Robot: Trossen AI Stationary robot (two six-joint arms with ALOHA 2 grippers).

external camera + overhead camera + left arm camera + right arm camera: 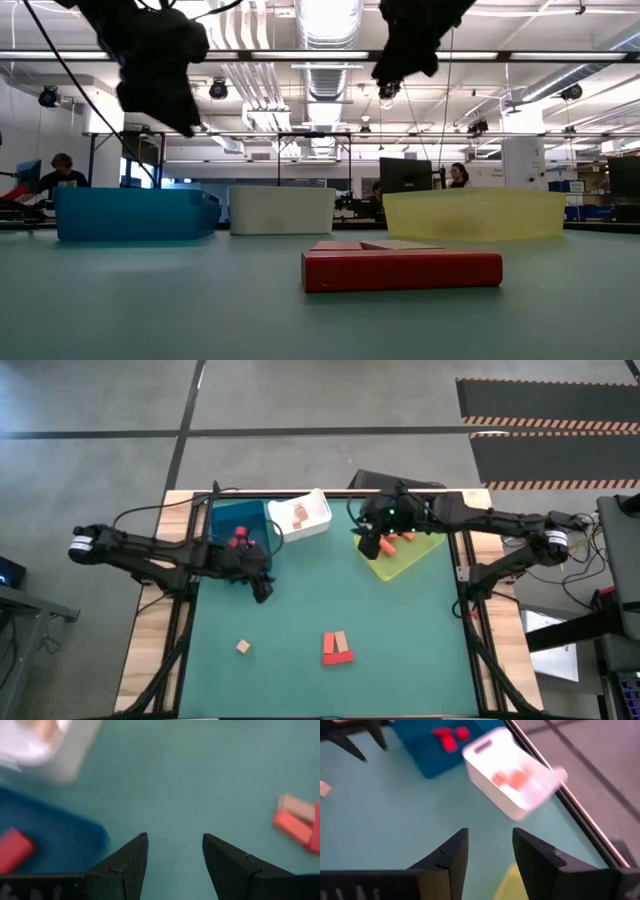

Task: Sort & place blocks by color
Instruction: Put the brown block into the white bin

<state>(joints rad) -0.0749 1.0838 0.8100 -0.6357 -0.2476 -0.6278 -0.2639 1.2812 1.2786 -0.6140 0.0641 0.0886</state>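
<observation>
The blocks are being left on the green mat at six o'clock: a red bar with a tan one against it, and a lone tan cube at seven o'clock. Nothing is being pinched by the left gripper, whose fingers are being held spread above the mat just beside the blue bin. The right gripper is being held empty, fingers parted, over the yellow-green bin at one o'clock. The blocks are judged light, stiff, smooth wood, best gripped across flat opposite faces. The white bin is being shown at twelve o'clock
</observation>
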